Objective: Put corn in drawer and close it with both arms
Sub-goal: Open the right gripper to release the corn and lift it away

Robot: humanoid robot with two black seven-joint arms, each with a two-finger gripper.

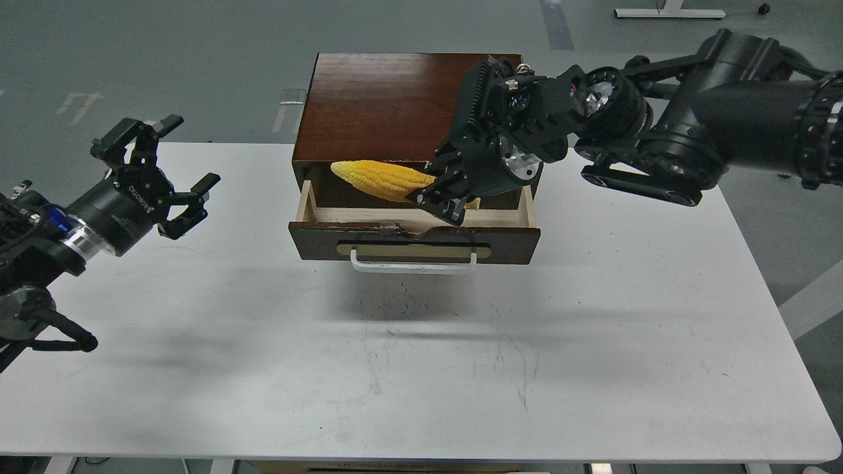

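The yellow corn (382,179) lies nearly level over the open drawer (413,232), its tip pointing left. My right gripper (442,197) is shut on the corn's thick end and reaches in from the right, above the drawer's pale inside. The drawer is pulled out of the reddish-brown cabinet (395,105), with its white handle (412,265) toward me. My left gripper (161,174) is open and empty, held above the table to the left of the cabinet.
The white table (421,362) has scuff marks in front of the drawer. My right arm (691,131) crosses over the cabinet's right front corner. Grey floor lies beyond the table's far edge.
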